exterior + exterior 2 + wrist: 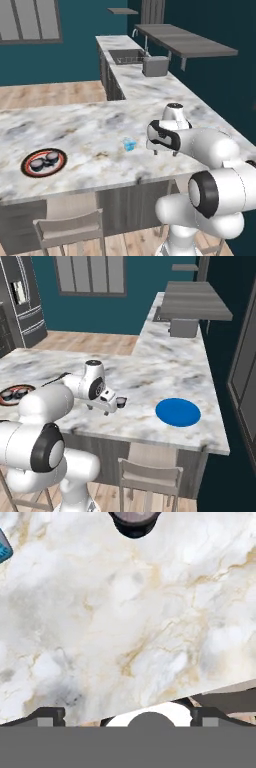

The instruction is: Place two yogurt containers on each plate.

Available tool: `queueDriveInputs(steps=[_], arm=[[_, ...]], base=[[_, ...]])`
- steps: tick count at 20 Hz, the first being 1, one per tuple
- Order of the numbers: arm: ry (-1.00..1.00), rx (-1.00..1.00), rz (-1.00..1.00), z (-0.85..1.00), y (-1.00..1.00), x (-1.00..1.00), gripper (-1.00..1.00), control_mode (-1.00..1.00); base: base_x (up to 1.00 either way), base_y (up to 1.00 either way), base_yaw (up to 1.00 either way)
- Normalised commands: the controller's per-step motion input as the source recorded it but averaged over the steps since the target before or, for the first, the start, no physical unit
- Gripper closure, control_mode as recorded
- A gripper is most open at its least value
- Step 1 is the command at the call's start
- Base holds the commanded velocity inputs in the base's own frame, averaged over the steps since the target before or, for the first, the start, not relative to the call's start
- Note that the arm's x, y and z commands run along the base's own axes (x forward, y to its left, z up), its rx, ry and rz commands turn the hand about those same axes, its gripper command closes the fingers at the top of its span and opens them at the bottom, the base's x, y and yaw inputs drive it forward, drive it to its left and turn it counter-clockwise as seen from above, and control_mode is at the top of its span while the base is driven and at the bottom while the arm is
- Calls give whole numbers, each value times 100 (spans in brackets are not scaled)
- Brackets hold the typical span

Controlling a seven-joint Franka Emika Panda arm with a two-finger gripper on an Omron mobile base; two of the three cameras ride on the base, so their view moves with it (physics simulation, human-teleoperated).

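Yogurt containers: two sat on red-rimmed plate [44, 162] at nine o'clock, pale blue tub [129, 144] mid-counter, dark tub [120, 402] just beside claw [112, 405]. Blue plate [178, 411] lay bare at three o'clock. Claw hung wide open, empty. Best centred over dark tub before closing.

The marble counter [90, 125] lay mostly bare between its two ends. Toward the left end sat the red-rimmed plate [44, 162] near the front edge, already carrying two dark tubs [44, 161]. A pale blue tub [129, 144] stood mid-counter, and a dark tub [120, 402] just beside the arm's hand, perhaps touching it. The blue plate [178, 411] lay unobstructed near the right front corner.
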Motion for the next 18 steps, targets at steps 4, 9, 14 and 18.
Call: queueDriveInputs(steps=[4, 9, 14, 18], arm=[[0, 0, 0, 0, 0, 0, -100, 100], [0, 0, 0, 0, 0, 0, -100, 100], [0, 0, 0, 0, 0, 0, -100, 100], [0, 0, 0, 0, 0, 0, -100, 100]], base=[[63, -77, 0], [37, -81, -7], [-37, -55, -28], [80, -27, -11]])
